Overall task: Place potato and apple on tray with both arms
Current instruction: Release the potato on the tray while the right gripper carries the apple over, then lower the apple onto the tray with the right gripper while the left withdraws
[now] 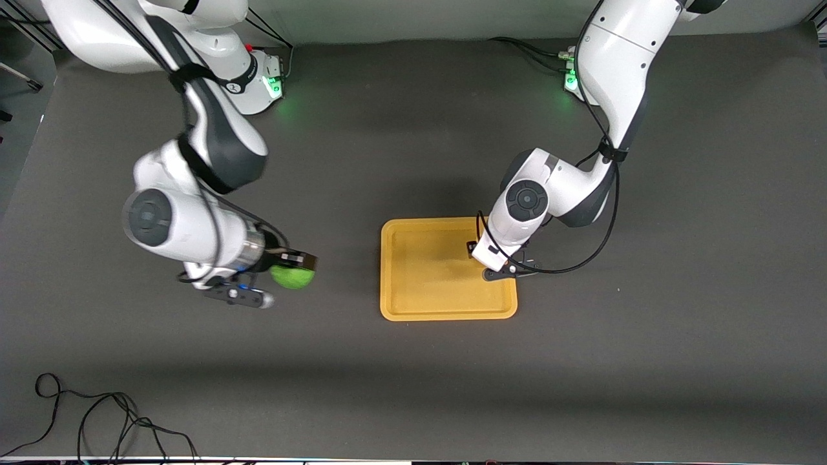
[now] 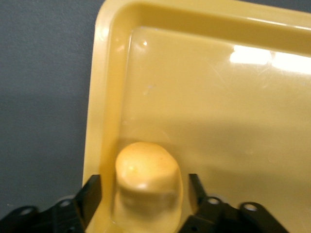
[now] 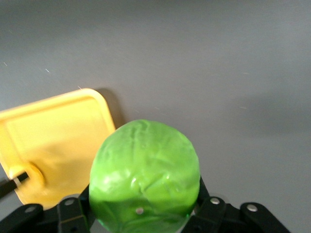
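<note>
The right pincer, clamped on the apple, hangs over the table beside the tray, where the left pincer stands parted around the potato.

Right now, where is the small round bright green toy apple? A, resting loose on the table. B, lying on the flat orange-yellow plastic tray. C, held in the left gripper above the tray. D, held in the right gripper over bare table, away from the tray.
D: the right gripper is shut on the green apple over the dark table, short of the tray.
</note>
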Controlling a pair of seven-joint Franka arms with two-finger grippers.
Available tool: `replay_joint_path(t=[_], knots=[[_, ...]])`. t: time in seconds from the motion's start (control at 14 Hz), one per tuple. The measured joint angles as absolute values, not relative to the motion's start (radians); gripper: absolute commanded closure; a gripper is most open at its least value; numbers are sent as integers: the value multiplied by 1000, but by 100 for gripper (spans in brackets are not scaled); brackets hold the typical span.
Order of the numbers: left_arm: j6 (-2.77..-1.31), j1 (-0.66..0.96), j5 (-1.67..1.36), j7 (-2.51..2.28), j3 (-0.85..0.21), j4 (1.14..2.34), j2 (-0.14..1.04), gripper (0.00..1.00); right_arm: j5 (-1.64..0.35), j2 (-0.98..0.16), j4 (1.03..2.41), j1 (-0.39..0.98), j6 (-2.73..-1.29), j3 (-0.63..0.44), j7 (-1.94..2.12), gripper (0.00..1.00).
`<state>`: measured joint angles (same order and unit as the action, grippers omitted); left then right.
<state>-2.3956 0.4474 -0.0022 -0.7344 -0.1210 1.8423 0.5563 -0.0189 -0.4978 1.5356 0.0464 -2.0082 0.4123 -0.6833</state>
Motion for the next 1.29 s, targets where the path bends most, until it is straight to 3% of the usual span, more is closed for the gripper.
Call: replay_joint_path(t=[0.21, 0.43, 0.71, 0.93, 1.14, 1.21, 1.29], knots=[[-2359, 430, -1, -732, -105, 1817, 536, 0, 125, -591, 1531, 72, -2109, 489, -888, 69], [-2172, 341, 4, -604, -101, 1791, 420, 0, 263, -701, 1530, 98, -2244, 556, -1107, 69], [-1922, 199, 3, -354, -99, 1793, 241, 0, 394, -855, 1505, 208, -2399, 566, -1358, 69], [-1813, 122, 4, -212, -96, 1800, 155, 0, 475, -973, 1424, 276, -2420, 566, -1503, 67], [-1774, 37, 7, -95, -94, 1801, 100, 0, 477, -999, 1386, 276, -2418, 569, -1510, 38], [-1767, 3, 7, -53, -93, 1801, 82, 0, 477, -999, 1385, 277, -2418, 569, -1510, 12], [-1759, -29, 7, -8, -93, 1802, 65, 0, 477, -1000, 1385, 279, -2418, 569, -1510, 0]])
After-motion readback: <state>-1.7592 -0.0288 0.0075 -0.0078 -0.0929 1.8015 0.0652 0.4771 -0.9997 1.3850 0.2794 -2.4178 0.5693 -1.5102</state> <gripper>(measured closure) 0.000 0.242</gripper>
